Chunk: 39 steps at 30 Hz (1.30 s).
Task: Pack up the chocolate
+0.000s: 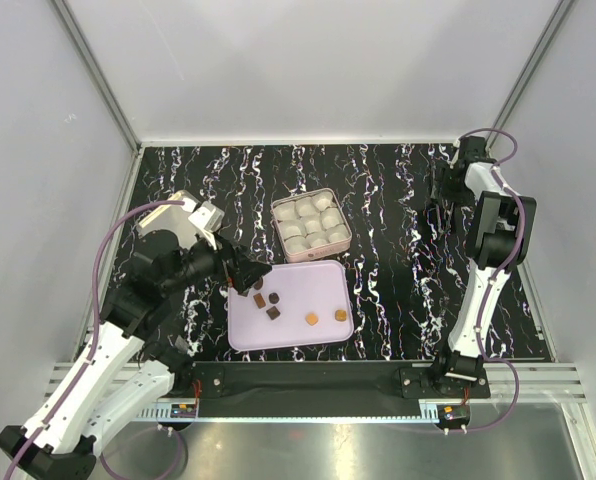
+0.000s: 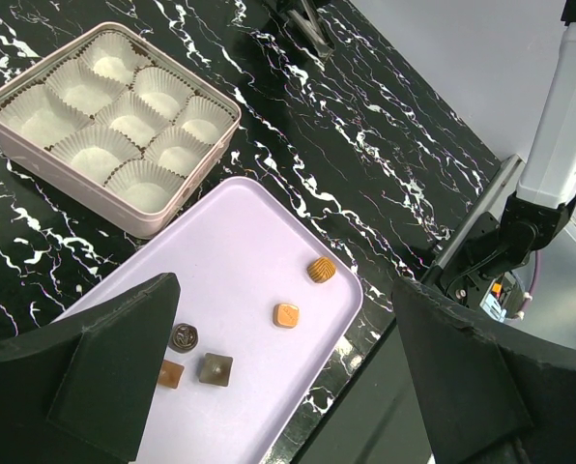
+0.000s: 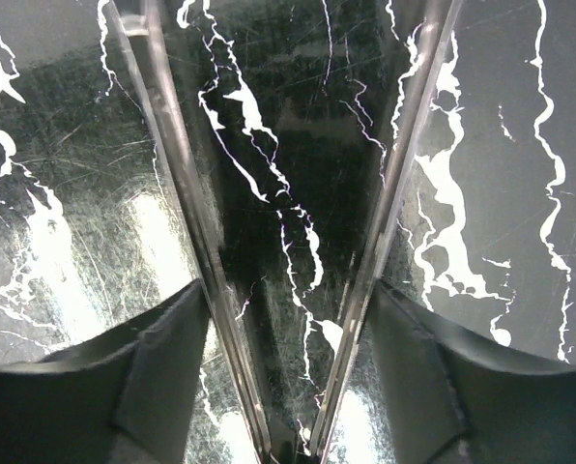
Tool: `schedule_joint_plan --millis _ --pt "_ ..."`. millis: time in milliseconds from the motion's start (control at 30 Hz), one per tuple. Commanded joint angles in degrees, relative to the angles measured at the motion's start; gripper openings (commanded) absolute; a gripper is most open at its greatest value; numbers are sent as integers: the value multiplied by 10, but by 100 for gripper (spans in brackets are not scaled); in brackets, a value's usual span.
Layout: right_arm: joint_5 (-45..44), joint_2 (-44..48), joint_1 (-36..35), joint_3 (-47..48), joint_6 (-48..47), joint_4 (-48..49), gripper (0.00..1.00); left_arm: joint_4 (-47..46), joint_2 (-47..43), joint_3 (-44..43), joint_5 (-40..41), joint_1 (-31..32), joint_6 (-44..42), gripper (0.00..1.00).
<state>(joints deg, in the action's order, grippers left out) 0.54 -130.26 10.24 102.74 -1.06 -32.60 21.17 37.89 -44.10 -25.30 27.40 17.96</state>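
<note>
Left gripper [image 2: 284, 283] fingers spread wide, holding nothing. Between and below them the chocolate pieces [image 2: 286, 314] lie on the lavender tray [image 2: 240, 242]. The 9-cup tin [image 2: 95, 198] sits beyond the left finger. Right gripper [image 3: 283, 300] fingers stand apart over marbled table [image 3: 481, 145].

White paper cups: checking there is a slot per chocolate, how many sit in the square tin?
9 white paper cups, in three rows of three filling the pale pink square tin, just beyond the lilac plastic tray. All show; none seems hidden.
</note>
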Motion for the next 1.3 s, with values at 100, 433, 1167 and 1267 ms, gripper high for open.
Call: schedule_joint_plan --millis 100,433,1167,1267 --pt "1 46 -7 -10 33 -40 63 -17 -1 -4 -16 -5 -4 99" --pt "-3 195 -13 -21 102 -163 57 -21 -3 1 -22 -11 2 99" --pt "97 510 -293 -117 151 -274 51 -9 -1 -2 22 -20 -2 99" --pt "140 590 -314 -174 173 -261 50 -7 1 -3 28 -22 -3 99"
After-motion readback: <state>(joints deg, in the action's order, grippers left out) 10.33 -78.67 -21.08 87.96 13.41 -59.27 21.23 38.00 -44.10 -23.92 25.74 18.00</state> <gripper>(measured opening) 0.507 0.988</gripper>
